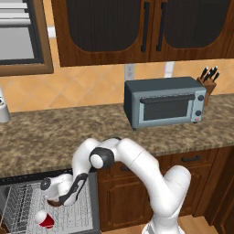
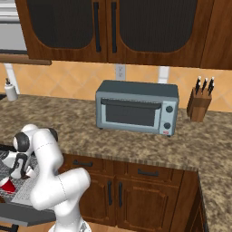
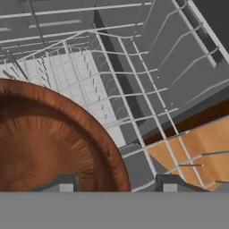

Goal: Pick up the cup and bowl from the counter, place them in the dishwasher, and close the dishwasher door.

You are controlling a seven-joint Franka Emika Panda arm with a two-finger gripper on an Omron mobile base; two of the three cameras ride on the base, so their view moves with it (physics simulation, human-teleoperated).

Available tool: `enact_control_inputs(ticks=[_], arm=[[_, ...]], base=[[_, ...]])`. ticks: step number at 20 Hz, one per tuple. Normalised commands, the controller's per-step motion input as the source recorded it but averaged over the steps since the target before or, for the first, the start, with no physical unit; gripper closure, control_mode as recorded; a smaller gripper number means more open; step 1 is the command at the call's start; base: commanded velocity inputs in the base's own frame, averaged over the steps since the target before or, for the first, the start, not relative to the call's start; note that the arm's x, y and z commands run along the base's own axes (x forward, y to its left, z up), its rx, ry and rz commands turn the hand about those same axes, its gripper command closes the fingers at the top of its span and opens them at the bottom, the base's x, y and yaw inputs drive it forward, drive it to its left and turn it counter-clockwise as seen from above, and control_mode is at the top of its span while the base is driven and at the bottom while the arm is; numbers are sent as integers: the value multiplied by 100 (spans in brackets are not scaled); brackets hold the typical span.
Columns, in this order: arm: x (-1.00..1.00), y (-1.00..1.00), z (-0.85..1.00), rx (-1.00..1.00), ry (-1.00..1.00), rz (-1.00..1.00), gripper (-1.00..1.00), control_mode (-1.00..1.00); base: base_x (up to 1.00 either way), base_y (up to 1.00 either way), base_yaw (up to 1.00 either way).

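The gripper (image 1: 57,201) is open around the rim of the bowl (image 3: 49,147), low over the white wire rack (image 1: 27,205) of the open dishwasher (image 1: 93,201). The cup (image 1: 45,220) already lies on its side in the rack, just beside and below the gripper. The dishwasher door (image 2: 27,213) is folded down.

Risk: the bowl may drop onto the cup or land tilted across the wires, since the two items sit close together. A rim grip could also let the bowl swing or slip. The forearm passes close under the counter (image 1: 45,132) edge, so retraction may clip it.

Visibility limits: in the hand view, the bowl hides the rack beneath it. In the right base view, the arm hides the bowl, and the picture's left edge cuts off the rack.
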Motion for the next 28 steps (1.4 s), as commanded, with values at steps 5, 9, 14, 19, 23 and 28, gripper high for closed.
enact_control_inputs(ticks=[5, 9, 14, 19, 23, 28], arm=[[-9, -7, 28, 10, -3, 0, -100, -100], [-19, 0, 40, 24, -1, 0, -100, -100], [-53, -9, 20, 26, -4, 0, -100, -100], [-51, -1, 56, 10, -4, 3, -100, -100], [-66, 0, 59, 0, 0, 3, -100, -100], [-75, 0, 19, 0, 0, 1, -100, -100]], base=[[0, 0, 0], [0, 0, 0], [0, 0, 0], [0, 0, 0], [0, 0, 0], [0, 0, 0]])
